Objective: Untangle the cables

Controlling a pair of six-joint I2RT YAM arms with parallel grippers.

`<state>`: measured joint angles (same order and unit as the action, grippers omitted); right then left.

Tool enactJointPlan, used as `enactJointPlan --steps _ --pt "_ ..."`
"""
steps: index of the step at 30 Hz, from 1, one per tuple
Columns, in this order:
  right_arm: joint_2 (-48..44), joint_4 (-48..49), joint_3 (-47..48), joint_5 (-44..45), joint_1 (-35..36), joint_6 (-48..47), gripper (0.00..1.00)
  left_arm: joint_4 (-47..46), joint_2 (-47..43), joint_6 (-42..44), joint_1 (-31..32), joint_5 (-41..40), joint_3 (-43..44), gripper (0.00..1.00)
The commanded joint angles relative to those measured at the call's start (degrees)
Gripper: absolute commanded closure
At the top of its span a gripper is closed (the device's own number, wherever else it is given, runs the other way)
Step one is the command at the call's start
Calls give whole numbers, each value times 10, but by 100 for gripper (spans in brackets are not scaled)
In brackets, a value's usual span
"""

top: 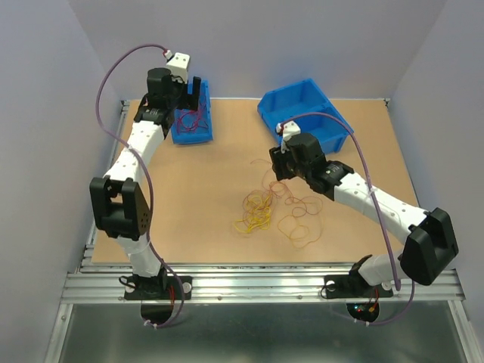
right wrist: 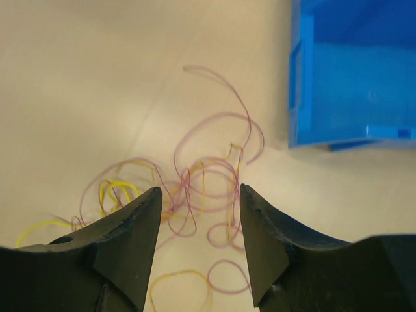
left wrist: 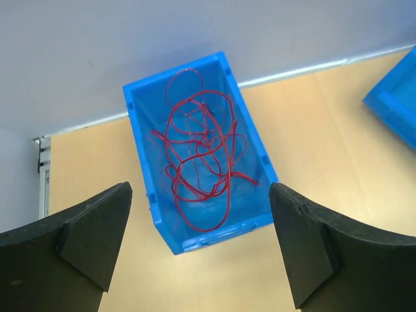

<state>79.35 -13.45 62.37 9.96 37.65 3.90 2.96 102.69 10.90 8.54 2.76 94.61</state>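
Observation:
A tangle of thin dark red and yellow cables (top: pixel 274 209) lies on the table's middle; it also shows in the right wrist view (right wrist: pixel 195 188). More dark red cables (left wrist: pixel 201 162) lie in a small blue bin (left wrist: pixel 170 237) at the back left, also in the top view (top: pixel 192 117). My left gripper (left wrist: pixel 200 250) is open and empty above that bin. My right gripper (right wrist: pixel 200 224) is open and empty above the tangle's far edge, with strands seen between its fingers below.
A larger blue bin (top: pixel 306 113) stands at the back right, its near wall in the right wrist view (right wrist: pixel 354 91). A metal rail (top: pixel 265 283) runs along the near edge. Grey walls close the back and sides.

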Motion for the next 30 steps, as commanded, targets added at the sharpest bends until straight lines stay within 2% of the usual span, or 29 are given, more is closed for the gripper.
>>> enactJointPlan --steps 1,6,10,17,23,27,30 --pt "24 -118 30 55 14 12 44 -57 -85 -7 4 32 -70 1" --pt "70 -133 35 26 22 7 45 -107 -189 -5 39 123 -222 1" --pt "91 -130 21 6 32 4 45 -166 -231 3 92 174 -352 1" --pt "111 -113 9 -22 34 -17 51 -233 -258 22 118 180 -418 1" --pt "139 -110 5 -35 34 -29 51 -219 -241 33 119 193 -410 2" --pt "143 -110 3 -43 35 -33 53 -215 -242 54 124 249 -418 3" --pt "143 -113 -1 -49 35 -33 53 -215 -240 65 140 237 -421 4"
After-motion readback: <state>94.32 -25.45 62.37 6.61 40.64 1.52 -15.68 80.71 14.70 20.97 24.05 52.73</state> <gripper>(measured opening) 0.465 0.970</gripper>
